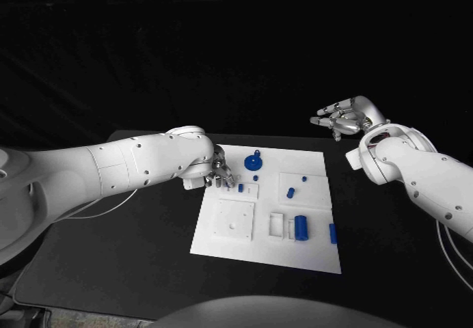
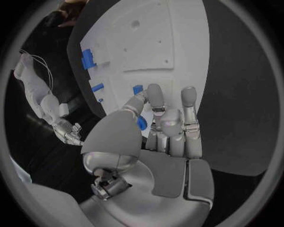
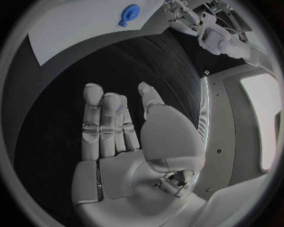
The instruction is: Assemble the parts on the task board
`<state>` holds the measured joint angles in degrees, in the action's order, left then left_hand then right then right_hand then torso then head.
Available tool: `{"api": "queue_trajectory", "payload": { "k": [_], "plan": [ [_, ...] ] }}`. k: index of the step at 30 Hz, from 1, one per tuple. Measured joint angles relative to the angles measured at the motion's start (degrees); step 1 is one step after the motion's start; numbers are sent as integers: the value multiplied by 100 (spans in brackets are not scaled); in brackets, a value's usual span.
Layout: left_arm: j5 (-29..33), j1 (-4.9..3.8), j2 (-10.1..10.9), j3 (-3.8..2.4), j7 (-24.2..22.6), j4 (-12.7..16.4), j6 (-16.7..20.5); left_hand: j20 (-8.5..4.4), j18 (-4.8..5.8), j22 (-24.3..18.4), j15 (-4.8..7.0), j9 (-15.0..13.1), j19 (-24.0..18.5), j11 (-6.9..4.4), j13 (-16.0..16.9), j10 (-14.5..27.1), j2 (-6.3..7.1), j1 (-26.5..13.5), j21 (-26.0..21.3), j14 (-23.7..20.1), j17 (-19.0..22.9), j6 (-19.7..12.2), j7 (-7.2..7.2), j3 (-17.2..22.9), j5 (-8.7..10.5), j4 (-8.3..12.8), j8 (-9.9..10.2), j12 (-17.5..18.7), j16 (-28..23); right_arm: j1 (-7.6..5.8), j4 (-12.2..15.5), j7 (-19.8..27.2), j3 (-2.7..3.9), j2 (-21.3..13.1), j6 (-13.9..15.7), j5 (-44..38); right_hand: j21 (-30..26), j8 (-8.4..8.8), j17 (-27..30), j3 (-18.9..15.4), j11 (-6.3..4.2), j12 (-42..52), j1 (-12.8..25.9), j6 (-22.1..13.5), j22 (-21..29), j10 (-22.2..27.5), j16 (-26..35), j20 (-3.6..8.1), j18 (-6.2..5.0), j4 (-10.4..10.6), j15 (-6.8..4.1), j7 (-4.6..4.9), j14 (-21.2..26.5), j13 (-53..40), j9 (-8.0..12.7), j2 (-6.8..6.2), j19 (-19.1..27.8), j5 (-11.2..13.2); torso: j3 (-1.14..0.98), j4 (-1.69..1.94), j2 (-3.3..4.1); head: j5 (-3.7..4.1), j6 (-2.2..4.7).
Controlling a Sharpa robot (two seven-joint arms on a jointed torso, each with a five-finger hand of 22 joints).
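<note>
The white task board point(image 1: 229, 240) lies in the middle of the black table. Several blue parts are on it: a round wheel-shaped piece point(image 1: 253, 162) near the far edge, small pegs point(image 1: 291, 193) in the middle, and a cylinder point(image 1: 301, 227) near the front. My left hand point(image 1: 212, 174) hovers at the board's far left edge with its fingers point(image 2: 188, 101) stretched over the board point(image 2: 148, 42) and nothing in them; a small blue part point(image 2: 137, 89) lies just beyond its thumb. My right hand point(image 1: 345, 116) is raised off to the far right of the board, and its palm point(image 3: 118, 142) is bare.
A blue bar point(image 1: 333, 234) lies at the board's right edge. The round blue piece point(image 3: 129, 13) and my left arm point(image 3: 219, 33) also show in the right wrist view. Black table point(image 1: 118, 266) surrounds the board on all sides.
</note>
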<state>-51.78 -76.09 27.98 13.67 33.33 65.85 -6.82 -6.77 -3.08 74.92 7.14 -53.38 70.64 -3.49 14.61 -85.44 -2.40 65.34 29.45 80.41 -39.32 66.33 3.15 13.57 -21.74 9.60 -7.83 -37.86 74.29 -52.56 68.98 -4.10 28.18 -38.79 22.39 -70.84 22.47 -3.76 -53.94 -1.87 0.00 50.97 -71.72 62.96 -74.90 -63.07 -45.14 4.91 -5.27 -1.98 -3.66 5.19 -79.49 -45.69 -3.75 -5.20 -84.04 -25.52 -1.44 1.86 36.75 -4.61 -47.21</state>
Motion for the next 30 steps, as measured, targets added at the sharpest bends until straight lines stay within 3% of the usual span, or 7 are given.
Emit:
{"api": "queue_trajectory", "payload": {
  "k": [15, 30],
  "plan": [
    [340, -147, -319, -1, 55, -525, -780, -20, 0, -1, 0, 0, -21, 0, 27, 0, -49, -34, 0, -39, -16, 0, 0, -70, -28, 73, -27, 27, 45, 0, -33, -2, -1, 39, -21, 0, 0, 0, 0, 0, 0, 0, 0, 0, 0, 0, 0, 0, 0, 0, 0, 0, 0, 0, 0, 0, 0, 0, -10, 1, -4, -16, -10],
    [577, -176, -478, 1, 91, -854, -1300, -20, -1, -1, -1, 0, -21, 0, 56, 0, -64, -19, 0, -40, -37, -1, 0, -110, -54, 113, -30, 53, 74, 0, -55, -2, -1, 59, -31, 1, 0, 0, 0, 0, 0, 0, 0, 0, 0, 0, 0, 0, 1, 0, 0, 0, 0, 0, 0, 0, 0, 0, -10, 5, -7, -13, -26]
  ]
}}
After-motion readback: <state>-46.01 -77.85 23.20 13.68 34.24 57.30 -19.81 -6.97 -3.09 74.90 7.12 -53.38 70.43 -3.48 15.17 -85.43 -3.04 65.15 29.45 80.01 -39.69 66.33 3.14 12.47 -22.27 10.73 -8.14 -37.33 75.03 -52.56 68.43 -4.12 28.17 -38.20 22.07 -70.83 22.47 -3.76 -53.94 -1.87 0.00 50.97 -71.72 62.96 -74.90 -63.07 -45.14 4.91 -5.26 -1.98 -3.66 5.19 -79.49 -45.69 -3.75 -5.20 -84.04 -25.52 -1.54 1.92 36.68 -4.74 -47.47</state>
